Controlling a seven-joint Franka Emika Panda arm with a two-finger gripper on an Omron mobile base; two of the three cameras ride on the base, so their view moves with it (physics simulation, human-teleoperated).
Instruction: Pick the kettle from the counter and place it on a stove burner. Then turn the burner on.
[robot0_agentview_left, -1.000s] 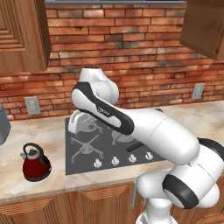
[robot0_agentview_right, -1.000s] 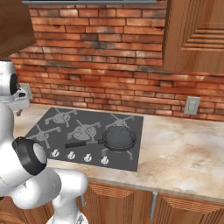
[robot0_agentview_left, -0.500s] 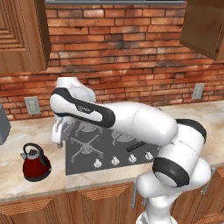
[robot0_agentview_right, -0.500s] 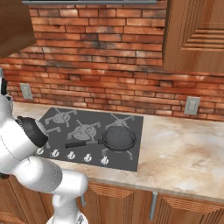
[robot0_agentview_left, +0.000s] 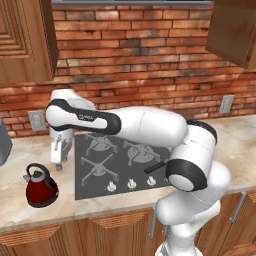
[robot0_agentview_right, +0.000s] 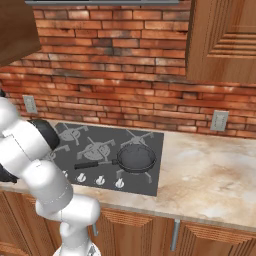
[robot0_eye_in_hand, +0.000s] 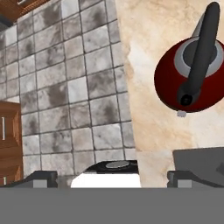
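Kettle (robot0_agentview_left: 41, 186) approach, none of the task's steps yet complete. The gripper (robot0_agentview_left: 58, 159) hangs with its jaws spread wide and nothing between them, pointing down at the counter (robot0_agentview_left: 30, 155) just left of the cooktop (robot0_agentview_left: 120, 162) and a little behind the kettle, apart from it. In the hand view the kettle (robot0_eye_in_hand: 191, 74) lies off toward the upper right, not between the finger tips, so the hand is judged not yet lined up over the handle. The kettle stands upright on the counter near the front edge, left of the cooktop and just beside its left margin. Its black arched handle runs roughly from the rear left to the front right of the body as seen from the left base camera, and this arch gives the long axis; the silver lid knob sits under the arch. The spout cannot be made out with certainty, though a light tip at the upper left of the body suggests it points left and away from the burners. Left to do: centre over the handle, descend, close, lift, carry right to a free burner, release, then turn a knob (robot0_agentview_left: 110, 187) on the front row. A black frying pan (robot0_agentview_right: 135, 158) occupies the front right burner in the right base view.
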